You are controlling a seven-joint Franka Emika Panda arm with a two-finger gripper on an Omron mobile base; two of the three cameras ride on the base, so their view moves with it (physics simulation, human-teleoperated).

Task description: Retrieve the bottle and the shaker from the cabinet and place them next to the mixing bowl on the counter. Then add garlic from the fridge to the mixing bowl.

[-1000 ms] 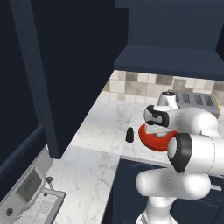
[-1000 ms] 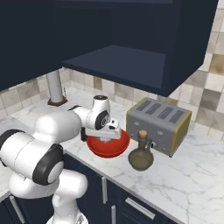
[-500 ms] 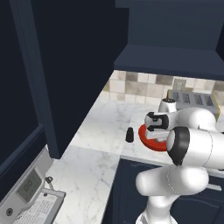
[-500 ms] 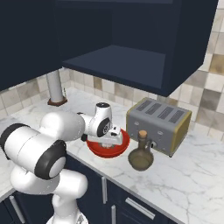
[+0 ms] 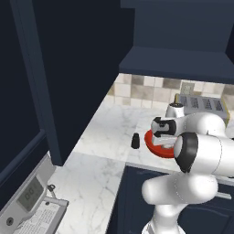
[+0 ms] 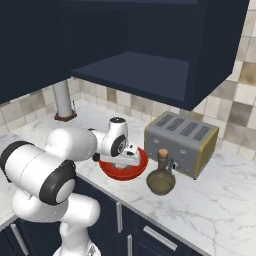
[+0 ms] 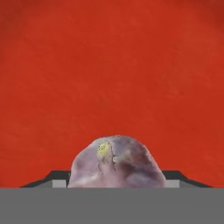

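On the counter (image 5: 105, 137), working from the left of the left base view, I see the shaker (image 5: 135, 141) standing upright just beside the bowl (image 5: 157, 145), so that part looks settled, and on the bowl's far side in the right base view the bottle (image 6: 160, 176) stands upright near the rim, in front of the toaster (image 6: 182, 141). My gripper (image 5: 157, 133) hangs low over the bowl, wrist bent down into it. From the hand view I look straight at the red floor of the bowl (image 7: 113, 65) with the garlic (image 7: 116, 164) between the fingertips (image 7: 57, 177), which only just show to either side of it. I can't tell from these pictures whether the jaws are clamped on the bulb or have begun to part; they stand roughly as wide as the bulb. My judgement is that the step in hand is the drop of the garlic, and that the task is close to done. To do it well I would keep the wrist square over the middle of the bowl, open the jaws fully and evenly so neither pad drags the bulb sideways, and let it fall from low so it doesn't bounce over the rim. Then I would lift straight up before swinging away, so the fingers don't catch the rim and shove the bowl into the shaker or bottle.
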